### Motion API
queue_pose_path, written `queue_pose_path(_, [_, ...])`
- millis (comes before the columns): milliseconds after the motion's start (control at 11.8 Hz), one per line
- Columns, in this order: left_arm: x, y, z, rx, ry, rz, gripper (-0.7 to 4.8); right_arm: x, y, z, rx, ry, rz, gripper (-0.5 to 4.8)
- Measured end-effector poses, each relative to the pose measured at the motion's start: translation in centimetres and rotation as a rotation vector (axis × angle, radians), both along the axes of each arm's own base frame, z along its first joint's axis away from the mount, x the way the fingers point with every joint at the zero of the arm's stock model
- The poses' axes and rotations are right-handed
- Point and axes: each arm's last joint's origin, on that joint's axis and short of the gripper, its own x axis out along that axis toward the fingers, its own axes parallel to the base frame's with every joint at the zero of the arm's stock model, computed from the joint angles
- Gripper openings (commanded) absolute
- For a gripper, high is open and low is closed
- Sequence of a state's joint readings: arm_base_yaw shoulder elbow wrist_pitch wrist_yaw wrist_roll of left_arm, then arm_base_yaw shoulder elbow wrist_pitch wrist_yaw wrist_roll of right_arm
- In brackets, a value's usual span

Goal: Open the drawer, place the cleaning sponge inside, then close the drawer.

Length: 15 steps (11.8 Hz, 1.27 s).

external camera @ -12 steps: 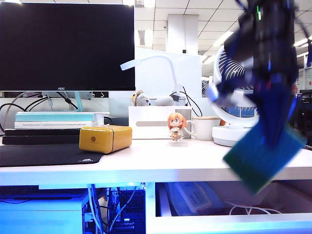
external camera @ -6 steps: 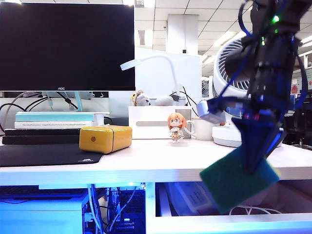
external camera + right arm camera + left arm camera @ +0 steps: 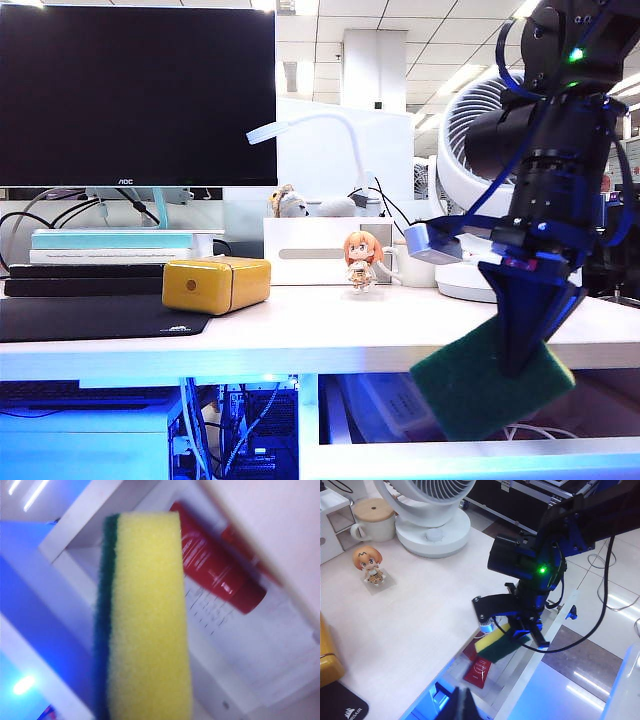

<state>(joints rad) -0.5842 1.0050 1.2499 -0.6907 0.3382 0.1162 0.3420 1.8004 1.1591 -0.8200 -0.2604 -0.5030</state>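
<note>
Open drawer [image 3: 530, 670] below table [image 3: 300, 330] front. Right pincer [image 3: 522, 362] clamped on cleaning sponge [image 3: 490, 385], hanging over drawer, above red tube [image 3: 220, 575]. Left pincer [image 3: 464, 706] high above, apparently closed. Risk: tilted sponge catching drawer front, or landing on tube and jamming closure.

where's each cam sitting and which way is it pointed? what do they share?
Exterior: low in front of the desk, level, facing the monitor; shows the right arm, right gripper shut on the sponge.
Left wrist: high, looking down at desk and open drawer; left gripper shut at frame edge, right arm too.
Right wrist: looks past the sponge into the drawer; fingers hidden.
Shared: sponge in all three.
</note>
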Motion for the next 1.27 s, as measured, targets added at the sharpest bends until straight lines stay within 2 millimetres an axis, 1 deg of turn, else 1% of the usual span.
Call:
queue_pose_path(85, [0.0, 0.0, 0.0, 0.000, 0.000, 0.000, -0.05, 0.2, 0.0, -0.2, -0.005, -0.014, -0.001, 0.03])
queue_pose_path(169, [0.0, 0.0, 0.0, -0.001, -0.001, 0.000, -0.05, 0.4, 0.1, -0.8, -0.018, -0.015, -0.003, 1.17])
queue_pose_path(254, [0.0, 0.0, 0.0, -0.001, -0.001, 0.000, -0.05, 0.7, 0.1, -2.4, -0.054, 0.028, -0.003, 2.67])
queue_pose_path(339, [0.0, 0.0, 0.0, -0.001, -0.001, 0.000, -0.05, 0.7, 0.1, -2.5, -0.067, 0.023, -0.008, 3.34])
queue_pose_path(508, [0.0, 0.0, 0.0, -0.001, -0.001, 0.000, -0.05, 0.7, 0.0, -2.5, -0.087, 0.019, -0.020, 3.51])
queue_pose_path(593, [0.0, 0.0, 0.0, -0.001, -0.001, 0.000, -0.05, 0.6, 0.0, -2.5, -0.096, 0.027, -0.020, 4.79])
queue_pose_path(847, [0.0, 0.0, 0.0, 0.000, -0.001, 0.000, -0.05, 0.4, -0.1, -1.9, -0.097, 0.028, -0.027, 4.79])
queue_pose_path(931, [0.0, 0.0, 0.0, -0.001, -0.001, 0.000, -0.05, 0.5, -0.1, -1.8, -0.095, 0.021, -0.027, 3.49])
queue_pose_path(1016, [0.0, 0.0, 0.0, -0.001, -0.001, 0.000, -0.05, 0.4, -0.1, -1.6, -0.094, 0.019, -0.030, 1.34])
queue_pose_path(1100, [0.0, 0.0, 0.0, -0.001, -0.002, 0.000, -0.05, 0.4, -0.1, -1.5, -0.094, 0.018, -0.031, 0.05])
queue_pose_path(1270, [0.0, 0.0, 0.0, -0.001, -0.002, 0.000, -0.05, 0.1, -0.2, -1.3, -0.103, 0.045, -0.029, -0.05])
